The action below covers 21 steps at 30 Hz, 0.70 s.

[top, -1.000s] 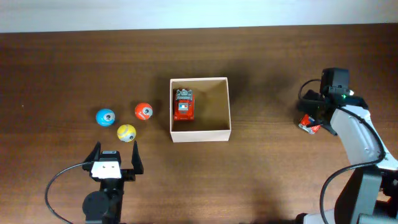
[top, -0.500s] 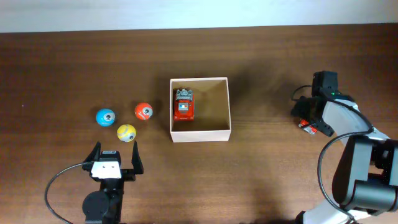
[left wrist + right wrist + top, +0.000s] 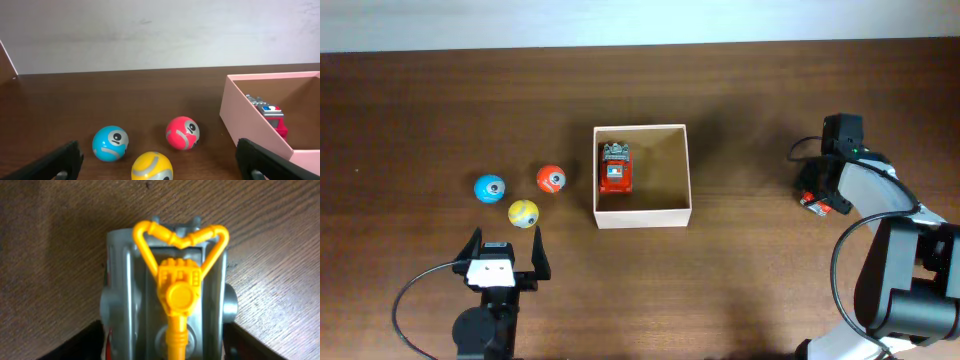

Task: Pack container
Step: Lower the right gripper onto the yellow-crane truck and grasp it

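One red truck (image 3: 615,172) sits in the container (image 3: 642,215) at the middle of the worktop (image 3: 770,300); the right claw (image 3: 167,347) straddles a second truck (image 3: 167,280), yet unpacked, near the right edge, grip unclear, while the left claw (image 3: 505,243) gapes empty.

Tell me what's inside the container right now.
One red toy truck sits in the container, on the image-left side in the overhead view. The rest is bare tan floor. The floor under the truck is covered.

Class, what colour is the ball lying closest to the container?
The ball is red with grey markings; the left wrist view shows it best.
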Motion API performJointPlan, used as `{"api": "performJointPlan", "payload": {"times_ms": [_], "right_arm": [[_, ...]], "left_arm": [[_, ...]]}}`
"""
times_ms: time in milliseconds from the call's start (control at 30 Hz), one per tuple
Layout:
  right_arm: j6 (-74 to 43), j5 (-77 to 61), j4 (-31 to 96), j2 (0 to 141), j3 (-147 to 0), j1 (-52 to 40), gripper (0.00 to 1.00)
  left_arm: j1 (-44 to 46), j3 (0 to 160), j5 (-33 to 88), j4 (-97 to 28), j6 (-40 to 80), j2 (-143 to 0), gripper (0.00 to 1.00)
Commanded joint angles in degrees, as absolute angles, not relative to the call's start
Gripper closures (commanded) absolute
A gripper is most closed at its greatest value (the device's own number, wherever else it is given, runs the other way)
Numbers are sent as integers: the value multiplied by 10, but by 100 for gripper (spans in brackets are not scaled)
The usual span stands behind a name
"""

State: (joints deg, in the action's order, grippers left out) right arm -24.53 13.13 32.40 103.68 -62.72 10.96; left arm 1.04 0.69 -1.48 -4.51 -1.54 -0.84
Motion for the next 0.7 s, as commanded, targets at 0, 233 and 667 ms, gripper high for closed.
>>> {"api": "performJointPlan", "payload": {"times_ms": [0,233,667], "right_arm": [[-237,145,322,1039,-621,114,36],[-209,144,325,1039,-621,114,41],[-153,135,331,1039,-623,113,45]], "left_arm": [[7,5,-17,-46,-24,-3,1],[7,5,-17,-46,-24,-3,1],[7,5,-17,-46,-24,-3,1]]}}
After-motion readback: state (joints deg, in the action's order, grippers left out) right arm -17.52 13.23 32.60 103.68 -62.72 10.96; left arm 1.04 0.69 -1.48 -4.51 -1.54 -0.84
